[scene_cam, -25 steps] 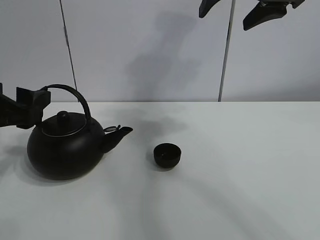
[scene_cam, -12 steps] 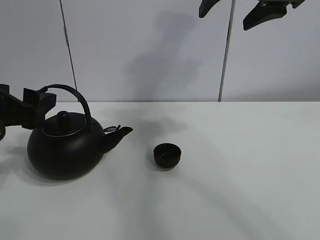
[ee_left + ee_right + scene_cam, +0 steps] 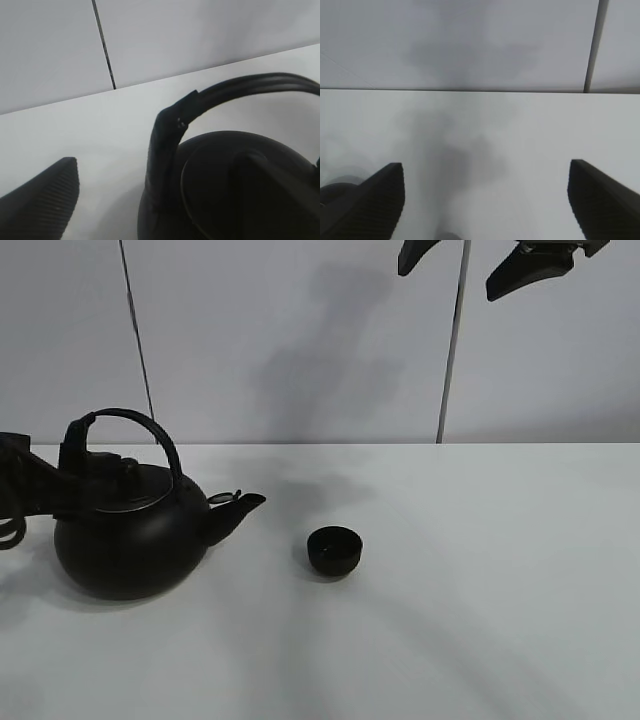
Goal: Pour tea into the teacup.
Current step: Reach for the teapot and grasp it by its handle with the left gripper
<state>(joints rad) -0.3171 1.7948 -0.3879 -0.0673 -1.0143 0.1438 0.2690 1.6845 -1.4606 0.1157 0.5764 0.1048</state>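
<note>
The big black kettle point(image 3: 128, 540) stands at the table's left, spout pointing right, arched handle point(image 3: 135, 420) upright. The small matte-black teacup point(image 3: 334, 550) stands apart, right of the spout, near the middle. My left gripper point(image 3: 78, 462) is at the handle's left end, open and holding nothing. In the left wrist view one ribbed finger point(image 3: 45, 200) shows beside the handle point(image 3: 240, 87) and lid point(image 3: 240, 190), with a gap between; the other finger is at the lower right, in front of the lid. My right gripper point(image 3: 490, 265) hangs high at the back right, open and empty, and it shows in the right wrist view point(image 3: 485, 200) too.
The white table point(image 3: 480, 620) spreads to the right of the cup and toward the front edge. A pale wall with two dark vertical seams point(image 3: 450, 350) stands right behind the table.
My left gripper has moved slightly right and down at the handle's left end. The kettle, the cup and the right gripper have not moved.
</note>
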